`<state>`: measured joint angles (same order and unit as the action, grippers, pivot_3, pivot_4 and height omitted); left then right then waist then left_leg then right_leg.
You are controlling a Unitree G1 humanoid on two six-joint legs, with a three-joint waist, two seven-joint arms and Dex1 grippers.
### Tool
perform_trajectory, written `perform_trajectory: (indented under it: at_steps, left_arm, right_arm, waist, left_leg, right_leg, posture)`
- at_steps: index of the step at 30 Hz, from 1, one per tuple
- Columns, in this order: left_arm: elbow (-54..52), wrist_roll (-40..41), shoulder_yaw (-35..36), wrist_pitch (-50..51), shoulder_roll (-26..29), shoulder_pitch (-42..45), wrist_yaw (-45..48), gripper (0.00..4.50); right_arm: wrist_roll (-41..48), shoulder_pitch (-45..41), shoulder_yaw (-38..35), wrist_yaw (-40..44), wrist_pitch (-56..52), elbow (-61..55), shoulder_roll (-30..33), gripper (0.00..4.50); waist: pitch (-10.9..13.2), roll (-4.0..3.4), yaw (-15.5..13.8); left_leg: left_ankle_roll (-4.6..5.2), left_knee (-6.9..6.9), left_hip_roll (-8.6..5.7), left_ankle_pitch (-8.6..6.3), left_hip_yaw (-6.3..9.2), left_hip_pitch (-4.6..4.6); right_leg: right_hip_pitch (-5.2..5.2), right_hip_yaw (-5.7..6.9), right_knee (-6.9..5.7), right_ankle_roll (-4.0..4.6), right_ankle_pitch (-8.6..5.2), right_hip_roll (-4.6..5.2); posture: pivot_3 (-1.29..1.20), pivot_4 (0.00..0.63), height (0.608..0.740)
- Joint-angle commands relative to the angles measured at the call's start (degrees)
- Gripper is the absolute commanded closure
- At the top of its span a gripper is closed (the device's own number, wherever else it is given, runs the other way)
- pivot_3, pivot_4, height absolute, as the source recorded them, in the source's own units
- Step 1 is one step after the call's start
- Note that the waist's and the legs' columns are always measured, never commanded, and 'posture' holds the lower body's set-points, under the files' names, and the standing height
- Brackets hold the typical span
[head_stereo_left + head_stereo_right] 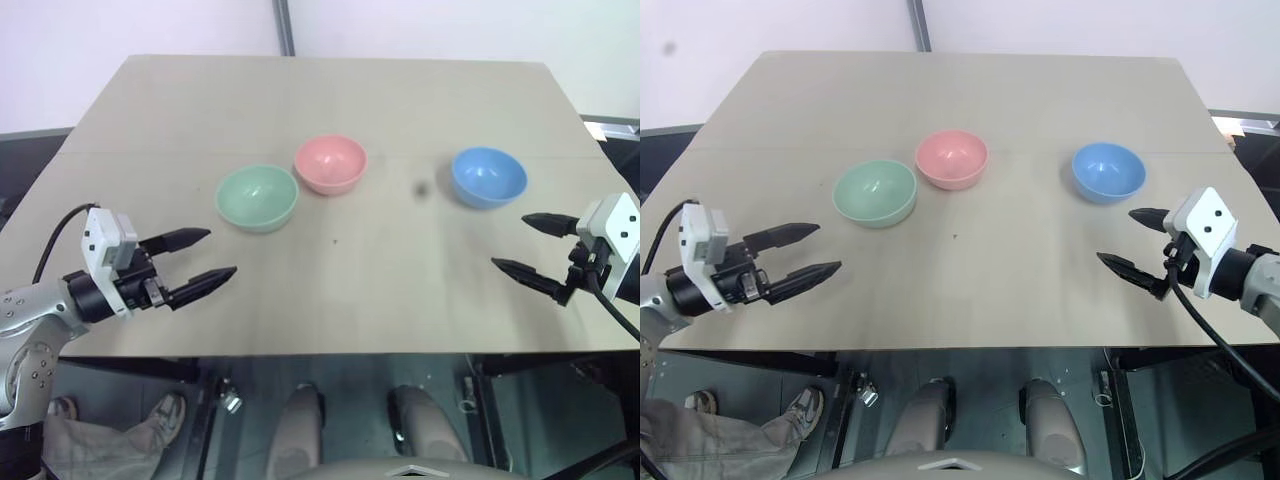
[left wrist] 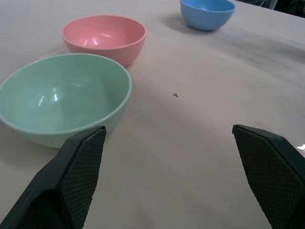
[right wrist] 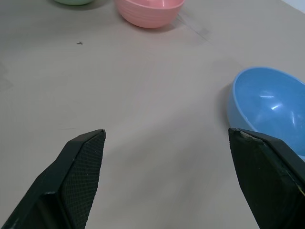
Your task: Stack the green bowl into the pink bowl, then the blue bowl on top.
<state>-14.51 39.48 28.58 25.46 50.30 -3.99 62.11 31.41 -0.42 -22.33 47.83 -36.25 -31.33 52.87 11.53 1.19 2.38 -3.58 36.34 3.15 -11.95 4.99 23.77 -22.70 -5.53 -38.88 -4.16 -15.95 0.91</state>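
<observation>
Beige worktop point(image 1: 400, 110) takes up most of the head view, w/ three same-size bowls upright and empty on it, none stacked. Taking the worktop centre as the clock hub: green bowl point(image 1: 257, 197) sits at approx 9 o'clock, pink bowl point(image 1: 330, 163) at approx 12 o'clock, just beside the green one w/ rims near but apart, and blue bowl point(image 1: 488, 177) at approx 3 o'clock, well apart from the other two. Left claw point(image 1: 212, 254) hangs over the near-left part of the worktop at approx 8 o'clock, fingers spread wide, nothing between them; it points toward the green bowl, which lies near, just past the fingertips, not touching. Right claw point(image 1: 511, 243) hangs at approx 4 o'clock over the near-right edge, also spread wide and empty, w/ the blue bowl near its upper finger, apart from it. Small dark speck point(image 1: 335, 240) on the worktop near centre, betw the claws.
</observation>
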Motion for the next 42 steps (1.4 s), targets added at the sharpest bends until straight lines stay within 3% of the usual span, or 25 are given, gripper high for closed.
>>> perform_trajectory:
  at_steps: [1,12,19,25,34,39,42]
  left_arm:
    - [-2.1,0.6,0.6,-0.1,0.0,1.0,-1.0,0.00]
    - [-4.4,1.9,-3.7,4.9,-2.5,6.5,-8.4,0.00]
    - [-7.1,5.7,-3.7,8.8,-2.8,8.0,-9.9,0.00]
    - [-10.1,8.2,-1.4,11.3,-2.7,5.2,-11.3,0.00]
    - [-14.1,7.9,1.3,10.4,-2.9,0.9,-13.0,0.00]
    - [-15.7,8.2,1.8,10.1,-3.4,-0.1,-14.5,0.00]
    - [-16.6,7.6,2.2,9.6,-4.1,1.2,-17.5,0.00]
  right_arm:
    - [-0.5,-1.8,0.5,-0.7,0.8,-0.2,0.3,0.03]
    - [-10.8,-19.2,20.0,-1.9,9.9,7.9,-6.2,0.03]
    - [-27.0,-41.1,39.2,2.6,29.2,33.4,-19.0,0.03]
    - [-38.4,-56.6,46.9,1.7,49.1,62.8,-29.0,0.03]
    - [-47.2,-69.3,48.9,-4.4,64.1,88.1,-38.6,0.03]
    - [-51.1,-73.3,48.7,-9.8,66.3,95.6,-41.7,0.03]
    - [-49.3,-73.5,46.2,-8.9,67.0,95.9,-41.9,0.03]
  waist:
    - [0.0,0.00,0.0]
    - [0.0,-0.04,0.1]
    - [0.0,-0.02,1.2]
    - [0.0,-0.05,1.5]
    - [0.0,-0.06,1.7]
    - [0.1,-0.07,1.7]
    - [0.1,-0.07,1.5]
  left_leg:
    - [0.00,0.00,0.00,0.00,0.00,0.00]
    - [0.00,-0.01,0.01,0.00,0.00,0.02]
    - [-0.01,0.00,0.03,0.01,0.01,-0.01]
    - [-0.02,-0.07,0.01,0.01,0.03,0.08]
    - [-0.04,-0.25,-0.01,0.01,0.01,0.11]
    - [-0.04,-0.25,0.00,0.01,0.03,0.06]
    - [-0.04,-0.25,-0.01,0.01,0.04,0.06]
  right_leg:
    - [0.00,0.00,0.00,0.00,0.00,0.00]
    - [-0.02,0.00,-0.01,0.02,0.02,-0.01]
    - [-0.05,0.02,-0.08,0.00,0.03,-0.03]
    - [-0.12,0.04,-0.07,0.04,0.05,0.00]
    - [-0.24,0.02,-0.06,0.08,0.06,0.03]
    - [-0.31,0.02,-0.24,0.10,0.07,-0.01]
    - [-0.31,0.02,-0.27,0.10,0.07,0.00]
  posture:
    - [0.00,0.150,0.740]
    - [0.00,0.150,0.740]
    - [0.00,0.150,0.740]
    - [0.00,0.150,0.740]
    - [0.00,0.150,0.740]
    - [0.00,0.150,0.740]
    - [0.00,0.150,0.740]
